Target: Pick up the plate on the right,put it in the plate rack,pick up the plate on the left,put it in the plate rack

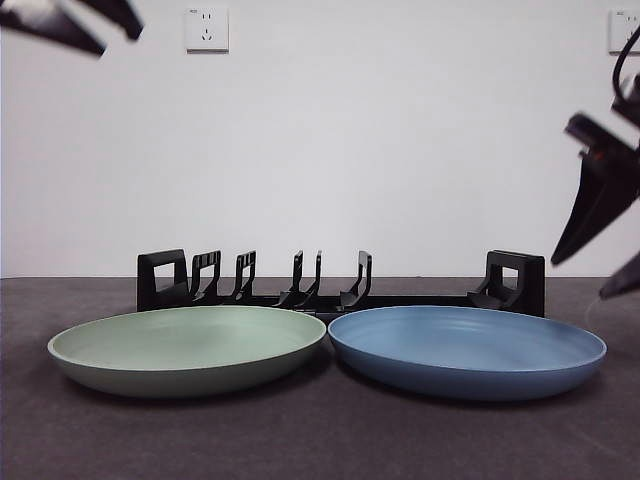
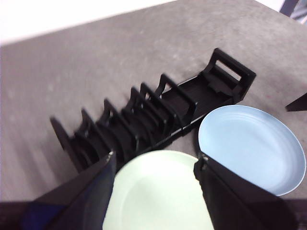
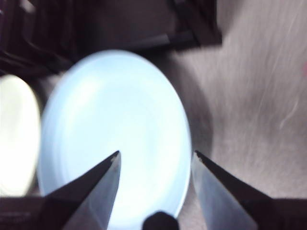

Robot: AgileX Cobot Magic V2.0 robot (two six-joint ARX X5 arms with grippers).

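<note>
A blue plate (image 1: 467, 347) lies flat on the right of the table and a green plate (image 1: 188, 346) on the left, their rims almost touching. Behind both stands the long black plate rack (image 1: 340, 285), with nothing in it. My right gripper (image 1: 600, 250) hangs open at the right edge of the front view, above the blue plate's outer rim; its wrist view shows the blue plate (image 3: 115, 139) below its spread jaws (image 3: 154, 158). My left gripper (image 2: 154, 160) is open, high over the green plate (image 2: 158, 191), showing only as a dark tip (image 1: 70, 22) at the top left.
Grey felt-like tabletop (image 1: 320, 440) runs in front of the plates. A white wall with two sockets (image 1: 206, 29) stands behind the rack. In the left wrist view the rack (image 2: 153, 112) and the blue plate (image 2: 252, 146) show too.
</note>
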